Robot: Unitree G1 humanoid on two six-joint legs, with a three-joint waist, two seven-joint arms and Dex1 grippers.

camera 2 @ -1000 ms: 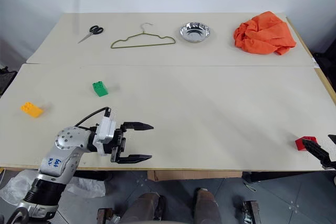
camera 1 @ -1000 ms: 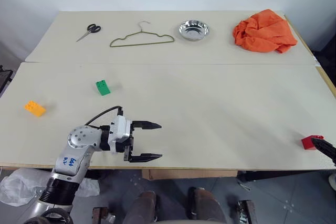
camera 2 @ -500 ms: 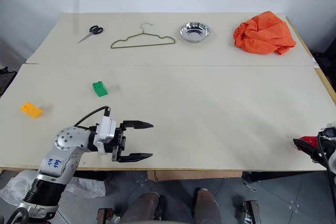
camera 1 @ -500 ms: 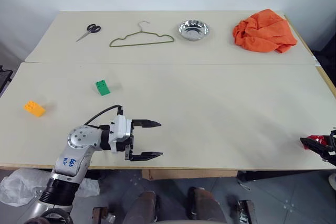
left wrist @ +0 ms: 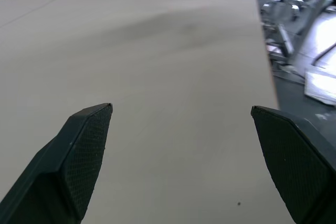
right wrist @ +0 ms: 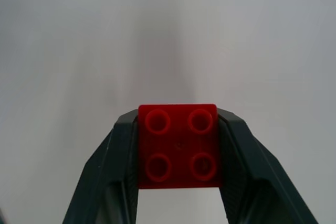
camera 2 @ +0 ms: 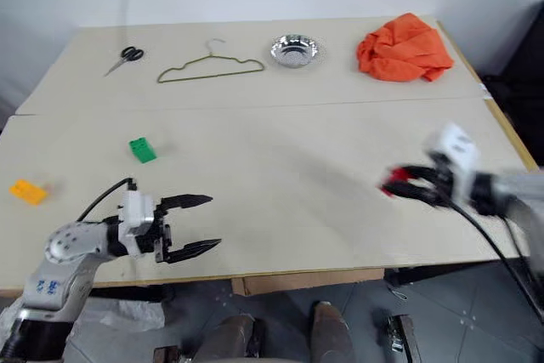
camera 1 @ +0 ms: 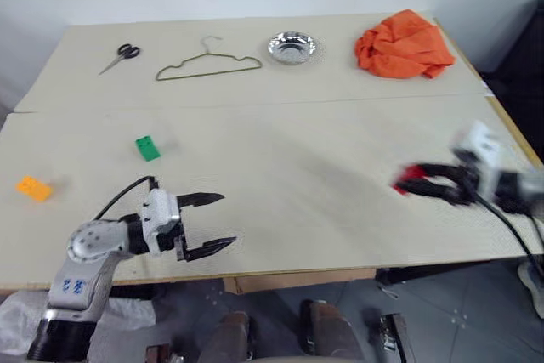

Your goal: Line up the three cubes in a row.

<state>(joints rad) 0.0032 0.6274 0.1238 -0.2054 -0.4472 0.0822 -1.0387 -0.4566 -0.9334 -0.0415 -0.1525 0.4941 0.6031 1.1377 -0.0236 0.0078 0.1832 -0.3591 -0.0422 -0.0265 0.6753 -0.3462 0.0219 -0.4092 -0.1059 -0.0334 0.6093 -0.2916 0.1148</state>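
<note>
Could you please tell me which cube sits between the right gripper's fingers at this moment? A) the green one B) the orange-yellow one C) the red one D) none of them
C: in the right wrist view the red cube is clamped between the right gripper's fingers, while the green cube and the orange-yellow cube lie on the table.

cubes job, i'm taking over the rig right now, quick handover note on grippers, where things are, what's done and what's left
Right gripper: shut on the red cube, carried above the near table's right part.
Left gripper: open, empty, over the near edge on the left.
Green cube: on the table, left of centre.
Orange cube: near the left edge.
Done: red cube picked up.
Left: set red down, bring all three into one row; none are lined up yet.
</note>
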